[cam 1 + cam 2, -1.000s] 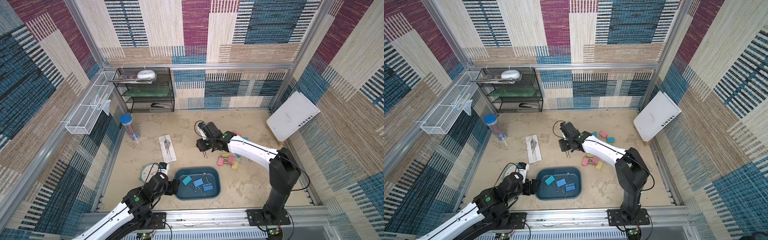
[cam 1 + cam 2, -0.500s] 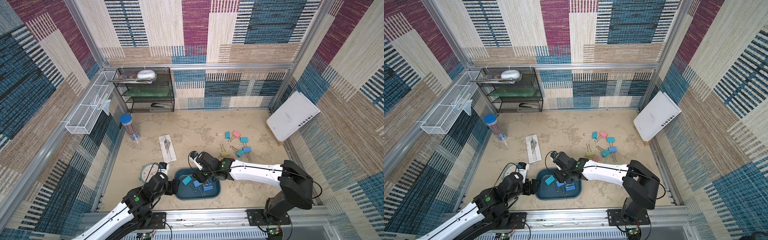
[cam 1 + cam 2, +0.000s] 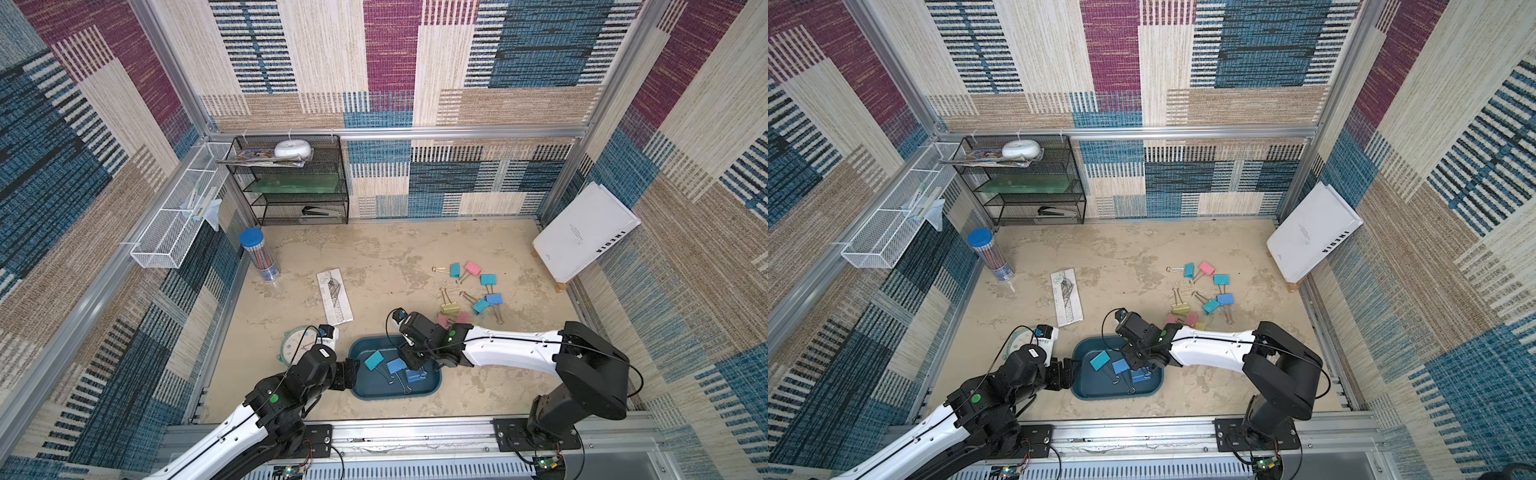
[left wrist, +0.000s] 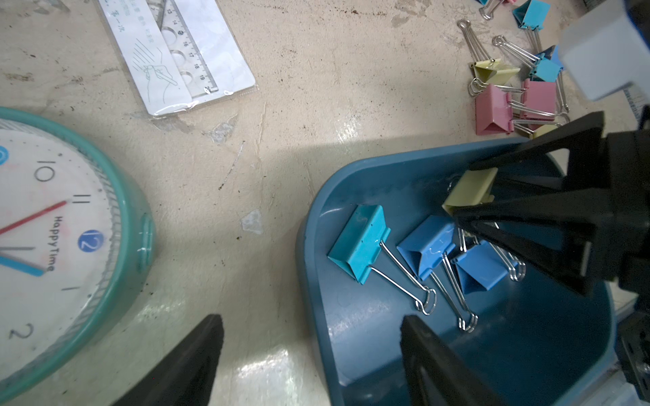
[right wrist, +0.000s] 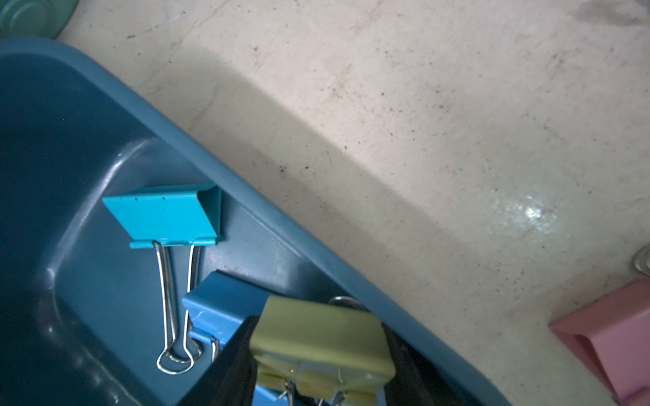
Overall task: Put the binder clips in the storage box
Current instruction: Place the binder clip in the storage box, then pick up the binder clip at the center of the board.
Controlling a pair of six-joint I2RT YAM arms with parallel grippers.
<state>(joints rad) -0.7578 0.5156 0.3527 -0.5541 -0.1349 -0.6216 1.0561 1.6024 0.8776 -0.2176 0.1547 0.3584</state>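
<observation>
The right gripper [image 4: 467, 191] holds a yellow binder clip [image 5: 318, 330] over the storage box [image 3: 374, 388], the left gripper [image 4: 311, 318] is wide; released too high, the clip maybe bounces out.

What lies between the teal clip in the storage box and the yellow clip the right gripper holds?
A blue binder clip lying in the storage box, shown clearly in the right wrist view.

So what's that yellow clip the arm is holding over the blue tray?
The yellow clip is a pale yellow painted-metal binder clip, folded into a wedge, with silver wire handles. The right gripper grips it between two black fingers, above the inside of the tray, over two blue clips. Whether it touches them cannot be told.
</observation>
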